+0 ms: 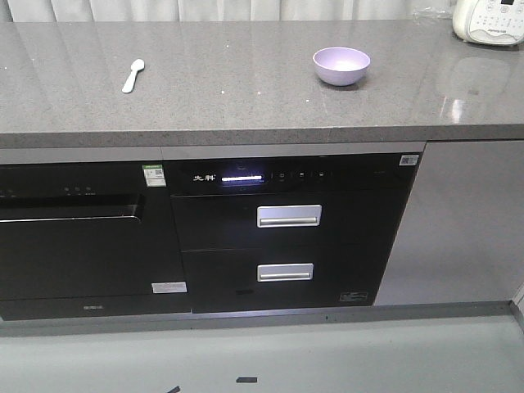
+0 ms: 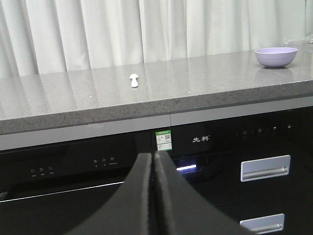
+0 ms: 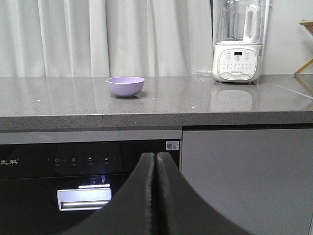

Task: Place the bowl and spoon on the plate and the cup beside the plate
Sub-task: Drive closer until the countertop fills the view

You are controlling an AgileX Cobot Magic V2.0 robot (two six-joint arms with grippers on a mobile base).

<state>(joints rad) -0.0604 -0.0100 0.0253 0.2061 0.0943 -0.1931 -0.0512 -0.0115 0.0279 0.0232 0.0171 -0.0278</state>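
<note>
A lavender bowl (image 1: pixel 341 65) (image 2: pixel 276 56) (image 3: pixel 125 86) stands upright and empty on the grey countertop (image 1: pixel 246 106), right of centre. A pale spoon (image 1: pixel 133 75) (image 2: pixel 134 80) lies flat on the counter's left part, well apart from the bowl. The plate and the cup are out of view. My left gripper (image 2: pixel 154 155) is shut with nothing in it, above counter height, out in front of the counter. My right gripper (image 3: pixel 155 155) is also shut and empty, above counter height, out in front of the counter. Neither gripper shows in the exterior view.
A white blender (image 3: pixel 238 44) (image 1: pixel 489 20) stands at the counter's back right. White curtains (image 2: pixel 146 29) hang behind. Below the counter are a black appliance (image 1: pixel 82 237) and drawers with silver handles (image 1: pixel 288 215), and a grey cabinet panel (image 1: pixel 463 221).
</note>
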